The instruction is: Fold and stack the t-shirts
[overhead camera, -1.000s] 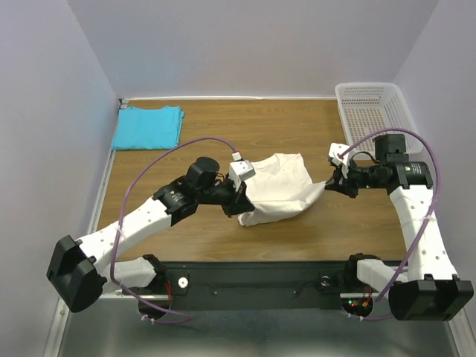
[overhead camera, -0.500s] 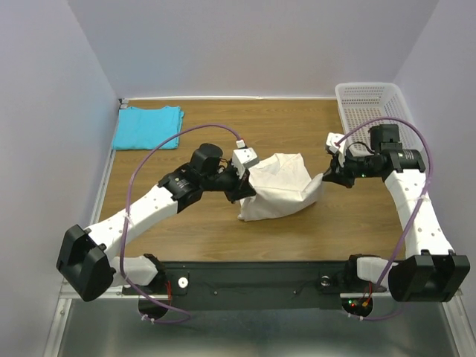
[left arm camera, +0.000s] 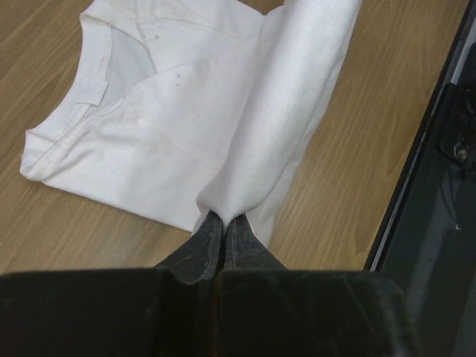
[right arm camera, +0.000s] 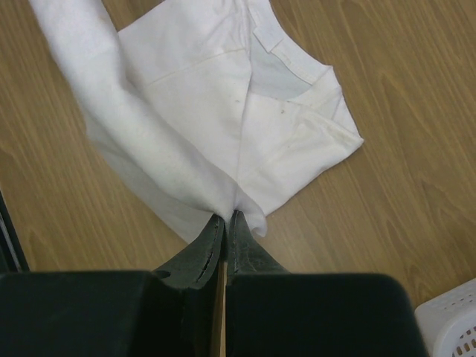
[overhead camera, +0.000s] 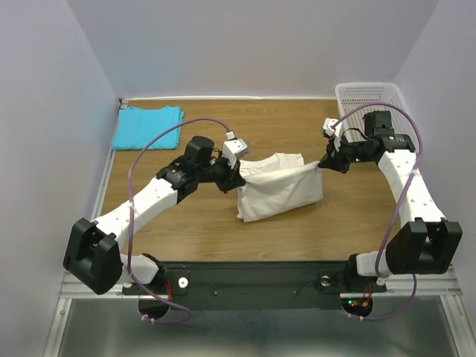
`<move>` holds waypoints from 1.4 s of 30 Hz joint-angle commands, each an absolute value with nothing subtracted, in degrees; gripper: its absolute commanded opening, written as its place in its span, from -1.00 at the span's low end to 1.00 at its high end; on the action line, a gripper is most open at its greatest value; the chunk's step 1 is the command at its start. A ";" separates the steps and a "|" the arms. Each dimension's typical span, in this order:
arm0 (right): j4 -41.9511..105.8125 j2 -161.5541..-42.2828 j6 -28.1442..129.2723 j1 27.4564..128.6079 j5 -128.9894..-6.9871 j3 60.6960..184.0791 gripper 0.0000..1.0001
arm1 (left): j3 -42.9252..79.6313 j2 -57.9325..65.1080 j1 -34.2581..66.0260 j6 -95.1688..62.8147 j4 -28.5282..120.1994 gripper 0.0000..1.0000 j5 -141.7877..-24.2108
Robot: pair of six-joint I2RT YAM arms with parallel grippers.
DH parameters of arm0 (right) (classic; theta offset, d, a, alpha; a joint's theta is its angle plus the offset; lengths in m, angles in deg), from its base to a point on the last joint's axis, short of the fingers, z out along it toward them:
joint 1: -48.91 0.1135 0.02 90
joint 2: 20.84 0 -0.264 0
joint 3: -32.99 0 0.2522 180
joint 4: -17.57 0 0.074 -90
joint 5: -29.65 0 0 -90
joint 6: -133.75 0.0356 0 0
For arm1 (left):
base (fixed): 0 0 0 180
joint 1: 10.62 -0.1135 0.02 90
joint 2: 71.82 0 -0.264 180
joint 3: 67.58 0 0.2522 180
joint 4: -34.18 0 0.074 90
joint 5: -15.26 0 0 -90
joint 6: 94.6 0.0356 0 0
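The cream shirt lay in the middle of the table, partly folded, with one layer lifted off the wood and pulled taut between the two arms. The left gripper was pinched shut on one corner of that layer and the right gripper on the other — the collar and a sleeve lay flat beneath. The blue shirt sat folded in the far left corner, well apart. By the look of it one shirt was done; the cream one was mid-fold, and stacking had not begun.
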State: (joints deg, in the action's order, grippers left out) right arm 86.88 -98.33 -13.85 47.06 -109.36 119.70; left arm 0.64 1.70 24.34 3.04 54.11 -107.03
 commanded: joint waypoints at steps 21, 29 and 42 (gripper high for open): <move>74.58 -110.65 -8.28 46.80 -108.69 126.82 -0.99 | 8.67 10.79 16.98 6.48 48.20 -1.00 -109.02; 71.33 -116.01 -5.91 46.80 -108.07 129.37 -0.99 | 9.55 14.13 15.23 6.39 45.48 -1.00 -108.22; 66.41 -122.52 -2.75 46.80 -107.19 131.83 -0.99 | 10.61 18.88 13.12 5.95 43.02 -1.00 -106.12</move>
State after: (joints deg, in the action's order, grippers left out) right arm 71.13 -121.48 -4.00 47.12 -108.29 128.71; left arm 8.07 19.42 14.38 5.58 46.27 -107.62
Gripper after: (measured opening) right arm 0.038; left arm 0.044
